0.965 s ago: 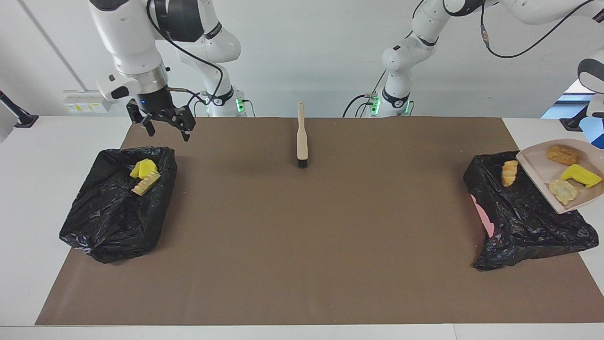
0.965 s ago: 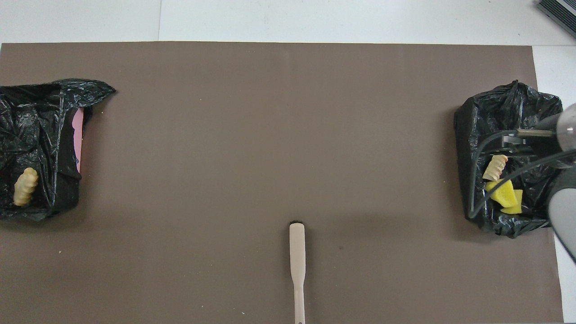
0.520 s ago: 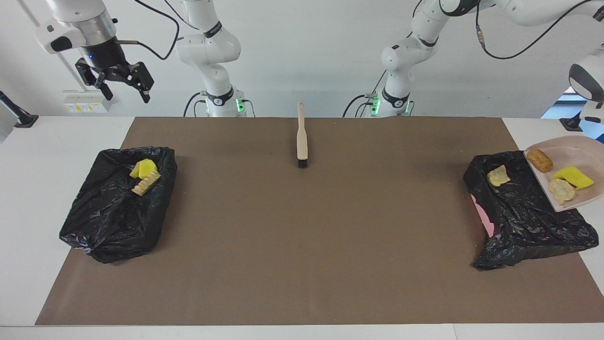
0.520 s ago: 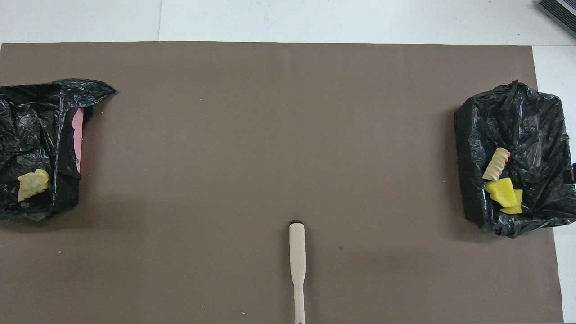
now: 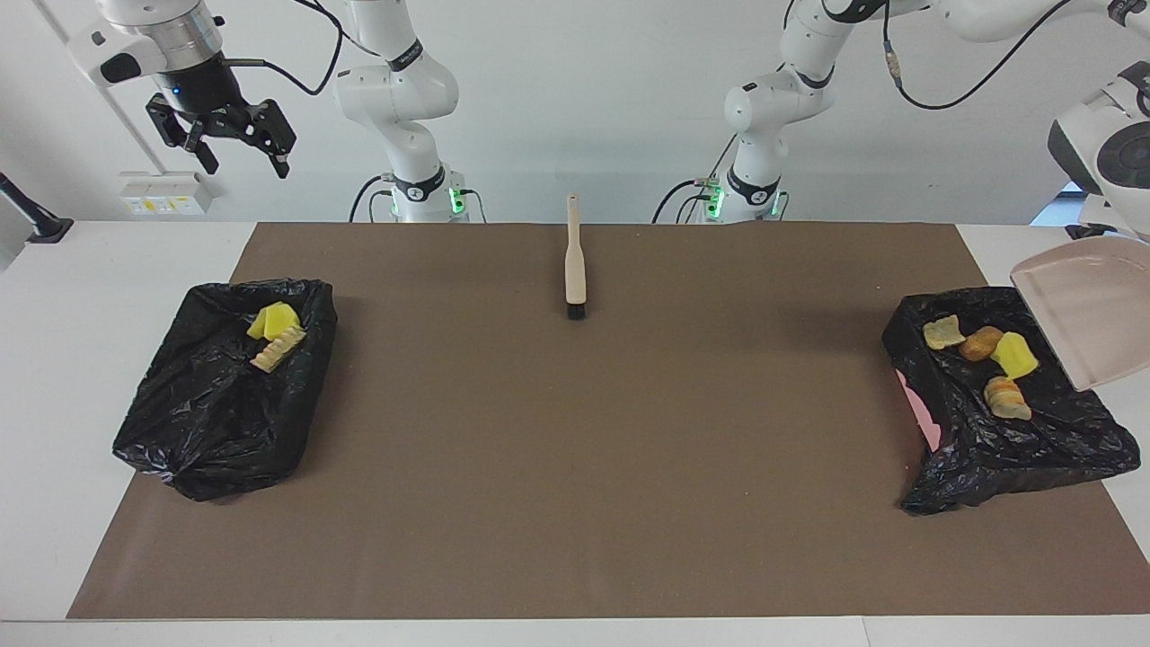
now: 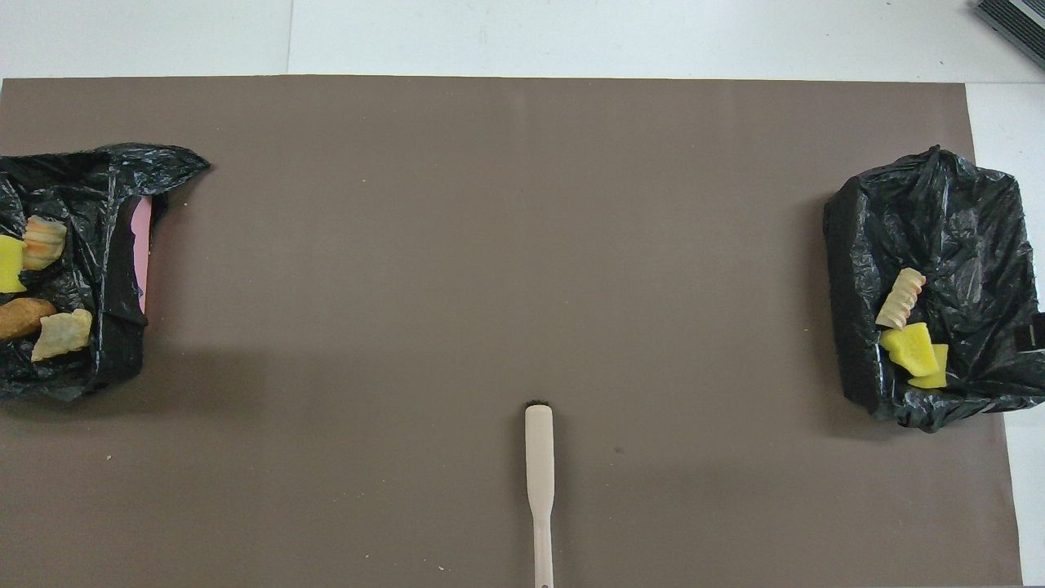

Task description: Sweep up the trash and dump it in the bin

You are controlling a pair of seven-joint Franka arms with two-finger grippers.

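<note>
The beige dustpan [image 5: 1083, 310] hangs tilted and empty over the black-bagged bin [image 5: 997, 449] at the left arm's end, held by my left gripper [image 5: 1136, 238] at the view's edge. Several trash chunks lie in that bin: pale yellow [image 5: 942, 332], orange-brown [image 5: 979, 342], yellow [image 5: 1013, 355] and beige-orange [image 5: 1006, 398]; they also show in the overhead view [image 6: 57, 333]. The other bagged bin [image 5: 207, 422] holds yellow chunks [image 5: 274, 321] and a beige ridged one [image 5: 277, 349]. My right gripper [image 5: 220, 144] is open and empty, raised high over the right arm's end of the table.
A beige brush [image 5: 575, 261] with dark bristles lies on the brown mat [image 5: 575, 467] midway between the arm bases, handle toward the robots. A pink bin wall [image 5: 918, 409] shows under the bag. Small crumbs dot the mat.
The dustpan has tipped up steeper and its three chunks have slid into the bin beneath it. The right gripper, which rose from its bin, now holds high.
</note>
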